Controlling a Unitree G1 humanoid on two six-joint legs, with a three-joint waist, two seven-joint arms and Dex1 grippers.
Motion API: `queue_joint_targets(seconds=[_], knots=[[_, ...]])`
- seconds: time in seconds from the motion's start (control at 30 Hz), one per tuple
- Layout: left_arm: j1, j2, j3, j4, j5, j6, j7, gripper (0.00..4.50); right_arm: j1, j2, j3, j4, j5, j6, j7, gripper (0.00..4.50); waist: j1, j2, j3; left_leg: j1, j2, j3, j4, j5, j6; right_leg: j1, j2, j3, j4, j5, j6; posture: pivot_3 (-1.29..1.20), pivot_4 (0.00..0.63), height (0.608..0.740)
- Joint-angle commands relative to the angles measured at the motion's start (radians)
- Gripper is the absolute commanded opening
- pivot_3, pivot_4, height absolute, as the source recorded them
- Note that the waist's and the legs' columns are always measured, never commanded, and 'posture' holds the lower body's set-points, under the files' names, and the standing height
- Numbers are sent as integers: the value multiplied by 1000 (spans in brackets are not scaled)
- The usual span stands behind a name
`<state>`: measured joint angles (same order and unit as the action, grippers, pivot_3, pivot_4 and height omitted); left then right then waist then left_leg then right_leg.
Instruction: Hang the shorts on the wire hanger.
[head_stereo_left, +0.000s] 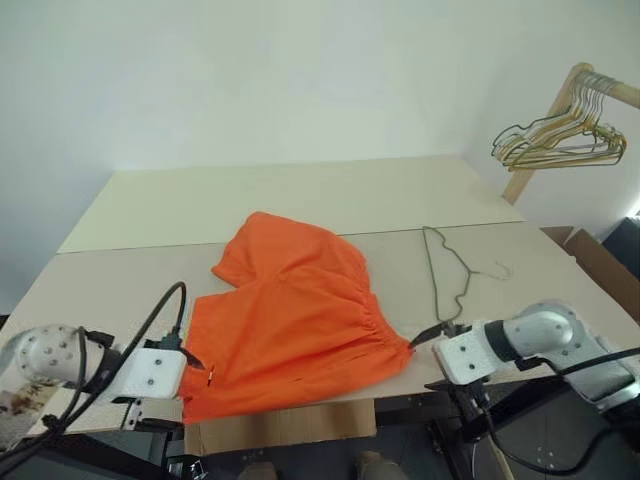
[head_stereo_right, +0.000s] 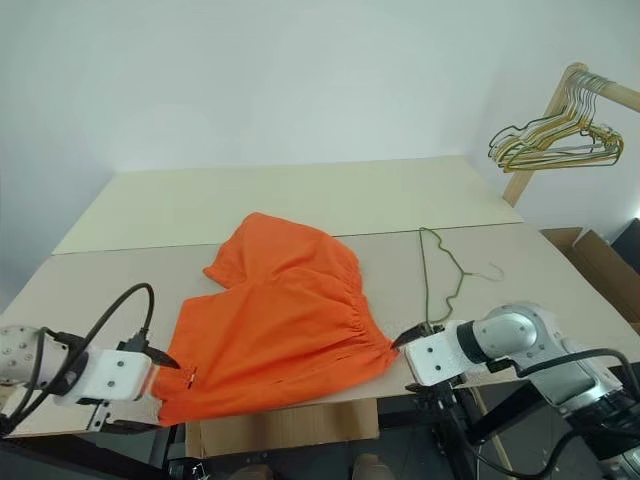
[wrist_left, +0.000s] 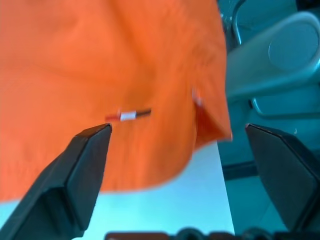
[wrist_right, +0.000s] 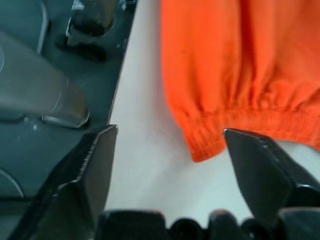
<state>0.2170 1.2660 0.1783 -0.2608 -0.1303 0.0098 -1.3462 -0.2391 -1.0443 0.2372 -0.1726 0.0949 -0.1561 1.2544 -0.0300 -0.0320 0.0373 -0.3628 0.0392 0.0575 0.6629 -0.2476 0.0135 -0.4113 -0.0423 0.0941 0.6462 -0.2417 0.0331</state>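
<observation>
Shorts (head_stereo_left: 295, 320) lie flat on table (head_stereo_left: 300, 195), near front edge, waistband toward right side. Wire hanger (head_stereo_left: 447, 272) lies on table just right of shorts, apart from them, hook pointing right. Left gripper (wrist_left: 175, 150) at shorts' near-left corner, fingers spread wide, holding nothing. Right gripper (wrist_right: 170, 155) at waistband's near-right corner, fingers wide apart, empty. Bunch of hangers (head_stereo_left: 560, 140) on rack at far right
</observation>
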Motion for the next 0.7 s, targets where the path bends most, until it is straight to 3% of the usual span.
queue_joint_targets(seconds=[0.03, 0.23, 0.47, 0.57, 0.7], knots=[[-28, 22, 93, 56, -34, -2, -19, 4500, -40, 15, -113, 2, 101, 103, -27, 4480, 0, 0, 0, 0, 0, 0, 0, 0, 0, 0, 0, 0, 0, 0, 0, 24, 0, 740], [-195, -35, 167, 24, -300, 156, -53, 4500, -154, 72, -185, 113, 170, 367, -106, 4480, 3, -1, 0, -5, 0, 1, 0, 0, 0, -6, 0, 0, 0, 3, 5, 10, 0, 740], [-420, -253, 61, -34, -435, 259, 93, 4500, -483, 370, -215, 403, 73, 963, -601, 4480, -19, 1, -1, -8, 0, 0, 0, 0, -1, -9, 3, 2, 2, 9, -3, 2, 0, 740], [-462, -347, 8, -65, -451, 297, 160, 4500, -541, 486, -257, 522, 42, 1045, -783, 4480, -18, 0, -1, -11, 0, -2, 0, 0, -1, -10, 3, 2, 2, 9, -3, 1, 0, 740], [-457, -394, -55, -95, -414, 296, 168, 4500, -588, 579, -305, 639, 35, 1042, -901, 4480, -22, 0, -1, -13, -1, -3, 0, 0, -1, -11, 3, 2, 0, 10, -2, -7, 0, 740]])
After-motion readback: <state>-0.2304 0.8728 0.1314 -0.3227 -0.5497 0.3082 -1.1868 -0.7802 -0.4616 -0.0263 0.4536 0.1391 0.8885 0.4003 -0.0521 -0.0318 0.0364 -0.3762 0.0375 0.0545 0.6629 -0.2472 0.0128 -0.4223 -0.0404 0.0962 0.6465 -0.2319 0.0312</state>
